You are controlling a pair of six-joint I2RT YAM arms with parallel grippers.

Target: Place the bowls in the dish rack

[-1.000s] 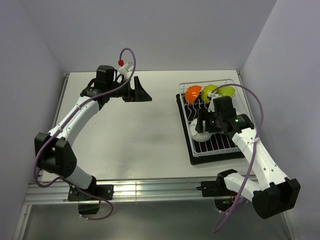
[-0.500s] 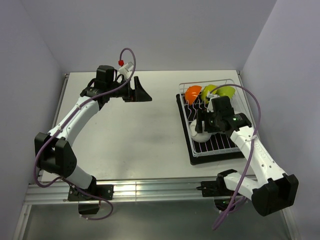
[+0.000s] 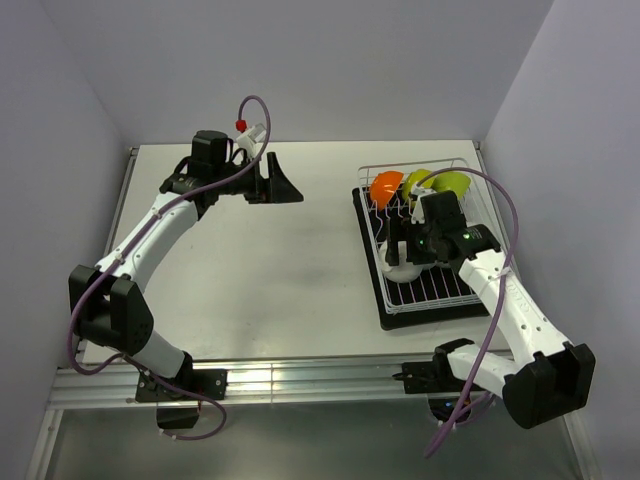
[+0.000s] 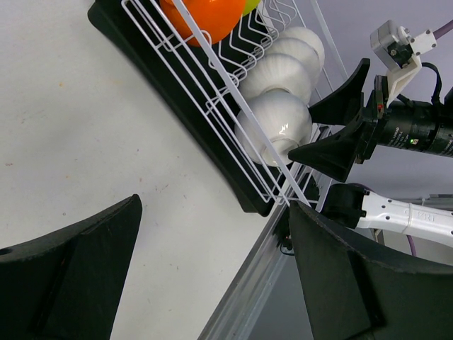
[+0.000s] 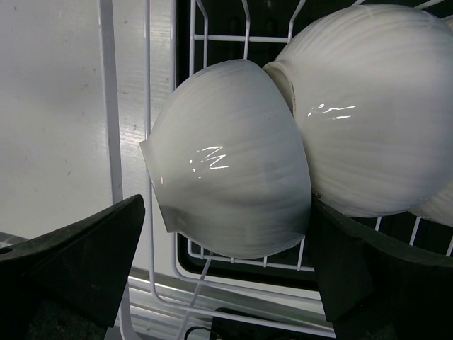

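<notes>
Subject: nearest white bowl (image 5: 233, 184), standing on edge at the near end of the dish rack (image 3: 440, 298) and leaning against the next white bowl (image 5: 375, 120). The row runs across the rack's width, parallel to the row with the orange bowl (image 3: 386, 186).

Right gripper (image 4: 303, 133): spread, with a finger on either side of this bowl and the left-hand one clearly apart from it.

Left gripper (image 3: 283, 183): spread, empty, well apart across the table (image 3: 300, 260).

Assessment: the bowl appears seated, so withdrawal should back away along the finger line, not sideways.

The whole table (image 3: 250, 260) is seen from above, behind the arm bases. The dish rack (image 4: 225, 113) is viewed from the far left, facing right, at a distance. Its white bowls (image 5: 233, 184), shared by all views, are framed very closely by the right wrist camera.
</notes>
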